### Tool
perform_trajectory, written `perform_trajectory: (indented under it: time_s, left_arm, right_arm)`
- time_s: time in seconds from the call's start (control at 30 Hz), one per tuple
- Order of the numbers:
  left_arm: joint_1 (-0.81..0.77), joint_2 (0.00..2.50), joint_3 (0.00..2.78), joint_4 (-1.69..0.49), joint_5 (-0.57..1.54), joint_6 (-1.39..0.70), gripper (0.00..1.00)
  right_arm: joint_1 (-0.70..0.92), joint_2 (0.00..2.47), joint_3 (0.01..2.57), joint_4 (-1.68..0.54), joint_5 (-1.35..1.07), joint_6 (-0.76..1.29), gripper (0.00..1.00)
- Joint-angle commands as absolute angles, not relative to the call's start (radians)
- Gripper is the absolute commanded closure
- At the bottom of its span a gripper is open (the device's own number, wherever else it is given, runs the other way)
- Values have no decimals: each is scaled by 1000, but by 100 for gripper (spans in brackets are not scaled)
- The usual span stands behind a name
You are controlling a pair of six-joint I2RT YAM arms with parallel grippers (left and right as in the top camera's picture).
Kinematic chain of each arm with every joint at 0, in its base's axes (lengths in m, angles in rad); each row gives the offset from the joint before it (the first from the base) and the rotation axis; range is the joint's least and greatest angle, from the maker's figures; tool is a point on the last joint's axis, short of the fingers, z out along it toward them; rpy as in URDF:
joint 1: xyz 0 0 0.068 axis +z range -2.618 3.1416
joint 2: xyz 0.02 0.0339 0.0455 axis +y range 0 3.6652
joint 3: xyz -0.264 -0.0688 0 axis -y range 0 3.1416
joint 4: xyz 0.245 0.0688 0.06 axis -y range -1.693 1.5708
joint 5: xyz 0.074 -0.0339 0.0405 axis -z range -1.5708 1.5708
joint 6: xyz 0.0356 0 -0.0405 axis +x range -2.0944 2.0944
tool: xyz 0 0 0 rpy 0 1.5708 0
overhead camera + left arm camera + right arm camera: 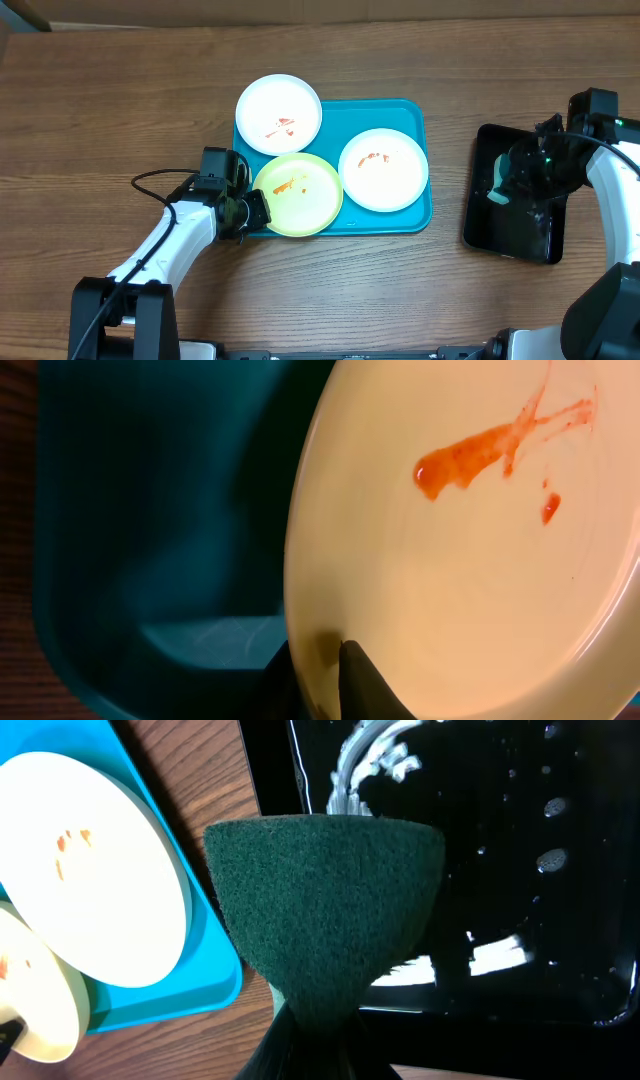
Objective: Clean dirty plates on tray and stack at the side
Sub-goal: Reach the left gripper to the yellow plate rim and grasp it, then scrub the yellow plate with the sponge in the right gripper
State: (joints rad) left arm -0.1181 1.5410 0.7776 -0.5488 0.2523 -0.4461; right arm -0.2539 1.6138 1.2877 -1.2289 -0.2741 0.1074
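Closed with the left pincer (318, 665) on the near rim of the yellow-green plate (460, 580), with one dark finger (375, 685) over the plate's inner face and the other under the edge. Just ahead of that grip, an orange-red smear (475, 455) across the plate's middle. Under and beside the plate, the turquoise tray (338, 112), with its rim right at the pincer. Farther out from the left pincer, on the same tray: a first white plate (279, 114) beyond the yellow-green one and touching or overlapping its edge, and a second white plate (383, 169) off to the right side, both marked with small orange-red streaks. Below everything, the wooden bench (100, 100).

Shut with the right pincer (300, 1055) on a dark green scouring pad (325, 900), pinched at its narrow end and fanned wide ahead of the fingers. Held over a black tray (520, 870), wet with droplets and white streaks. To this pincer's left, apart from the black tray, the turquoise tray and its plates.
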Motion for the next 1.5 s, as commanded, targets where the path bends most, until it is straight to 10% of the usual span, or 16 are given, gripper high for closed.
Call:
perform_trajectory:
  time_s: [0.0, 0.67, 1.47]
  left_arm:
    - [-123, 1544, 778, -546, 255, -447, 88]
    - [-123, 1544, 778, -550, 252, -442, 96]
    - [-123, 1544, 778, -557, 262, -442, 96]
  right_arm:
    - [-255, 1599, 1307, -1228, -284, 100, 96]
    - [-74, 1599, 1516, -1296, -450, 3, 96]
    - [699, 1825, 1489, -892, -397, 309, 96]
